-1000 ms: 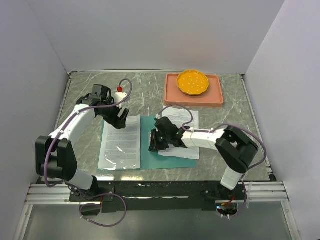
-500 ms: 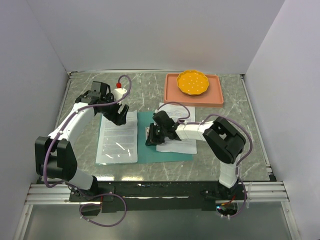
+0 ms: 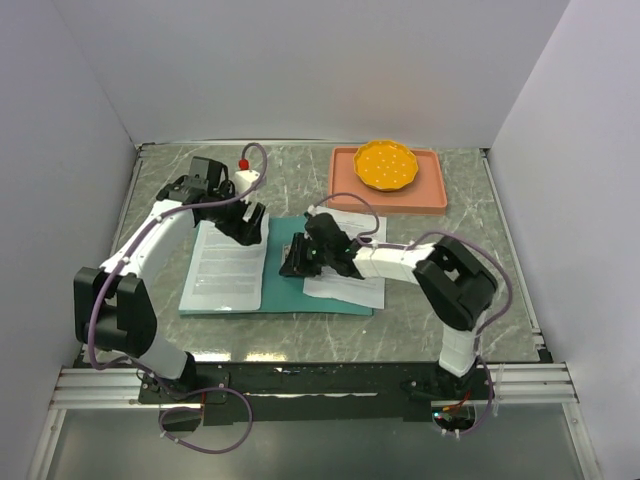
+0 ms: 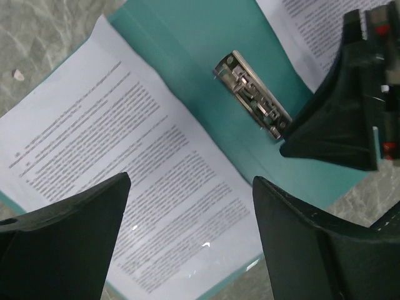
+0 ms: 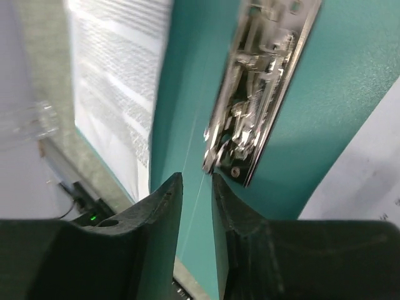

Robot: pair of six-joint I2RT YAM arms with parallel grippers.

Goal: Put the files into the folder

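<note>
The folder (image 3: 285,296) lies open and flat on the desk (image 3: 387,300), a little left of its middle, with its teal inside facing up. The files are in two lots on it. One printed sheet (image 3: 225,268) covers the folder's left half. The other sheets (image 3: 350,275) lie on its right half, and their far end runs out past the folder's far edge towards the tray (image 3: 345,195). Between the two lots is a bare teal strip, and the metal clip (image 4: 253,103) sits there along the fold.

My left jaws (image 3: 250,222) hang over the far end of the left sheet (image 4: 125,169). They are spread wide, with the print and the bare folder (image 4: 187,37) showing between the two fingers (image 4: 75,237). They grip nothing.

My right jaws (image 3: 292,268) reach in from the right, low over the teal strip. Their tips are drawn close, with only a narrow slit between them (image 5: 194,181), and the folder (image 5: 337,94) shows through the slit. The end of the clip (image 5: 256,94) is just beyond the tips; whether they touch it I cannot tell. From the left wrist, those jaws (image 4: 294,145) look like a dark wedge pointing at the same end of the clip.

The salmon tray sits at the far right of the desk, apart from the folder, and holds a yellow dish (image 3: 387,165).
</note>
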